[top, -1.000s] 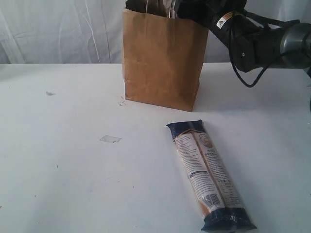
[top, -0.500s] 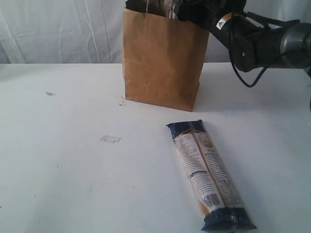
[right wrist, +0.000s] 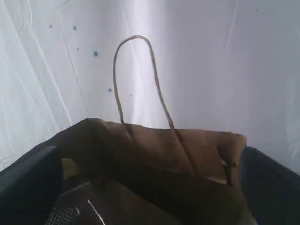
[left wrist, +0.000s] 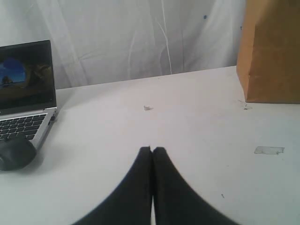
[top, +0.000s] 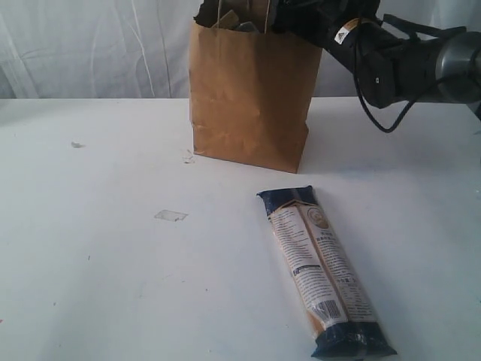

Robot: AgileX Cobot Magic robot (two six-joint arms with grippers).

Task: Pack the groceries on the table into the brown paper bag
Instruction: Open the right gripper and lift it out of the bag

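The brown paper bag [top: 252,98] stands upright on the table [top: 90,263] at the upper middle of the exterior frame. The right gripper [right wrist: 147,161] hangs in its open mouth. Its dark fingers [right wrist: 28,185] are spread wide, one at each side of the opening, with nothing pinched between them. Beneath them, inside the bag, lie dim brown shapes too shadowed to name, and one thin handle [right wrist: 140,79] loops up from the far rim. The black right arm [top: 406,68] reaches in from the upper right corner of the exterior frame to the bag's top edge. The left gripper [left wrist: 152,151] has its two black fingers [left wrist: 138,187] pressed together, empty, above bare white tabletop. It does not show in the exterior frame. The long pasta packet [top: 319,274] lies flat in the lower right of the exterior frame, well apart from the bag, running from near the centre toward the lower right corner. A scrap of clear tape [top: 171,216] sits left of centre. The left wrist view also shows an open laptop [left wrist: 26,89] on the table with a dark mouse [left wrist: 14,154] just beside it. A white curtain [top: 90,45] hangs behind the table.
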